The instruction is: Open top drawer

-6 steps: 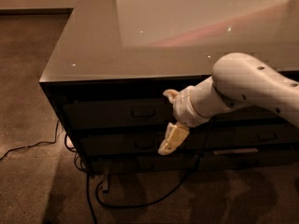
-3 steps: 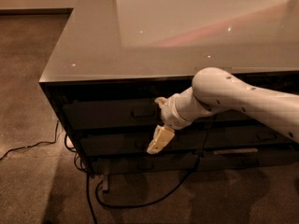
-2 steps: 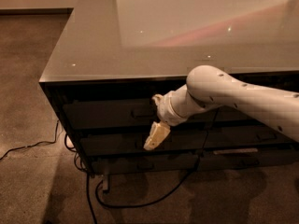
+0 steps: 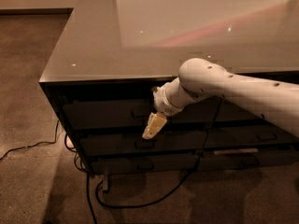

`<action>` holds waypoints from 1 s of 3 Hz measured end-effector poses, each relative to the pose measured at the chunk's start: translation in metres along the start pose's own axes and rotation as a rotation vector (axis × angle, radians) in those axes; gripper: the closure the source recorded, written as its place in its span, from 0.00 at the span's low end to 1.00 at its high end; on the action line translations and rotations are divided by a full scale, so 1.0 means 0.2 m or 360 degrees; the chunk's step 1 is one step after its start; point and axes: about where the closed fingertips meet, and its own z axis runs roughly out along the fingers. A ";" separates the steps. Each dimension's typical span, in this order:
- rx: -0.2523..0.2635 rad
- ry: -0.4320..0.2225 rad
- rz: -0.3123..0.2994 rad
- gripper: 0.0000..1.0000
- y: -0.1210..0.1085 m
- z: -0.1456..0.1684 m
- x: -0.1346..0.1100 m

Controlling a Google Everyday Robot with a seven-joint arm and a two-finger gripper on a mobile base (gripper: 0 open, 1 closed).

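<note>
The claw has slid left across the shut top drawer, nearing its pull; it is spread wide.

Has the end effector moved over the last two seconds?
Yes. The end effector has shifted left and slightly down, toward the cabinet's left corner, and is now in front of the top drawer.

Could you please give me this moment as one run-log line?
top drawer: looks shut | gripper: in front of it, just right of and below its pull | phase: approach
</note>
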 end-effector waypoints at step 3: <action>-0.0129 0.0033 -0.0051 0.00 0.09 0.05 -0.03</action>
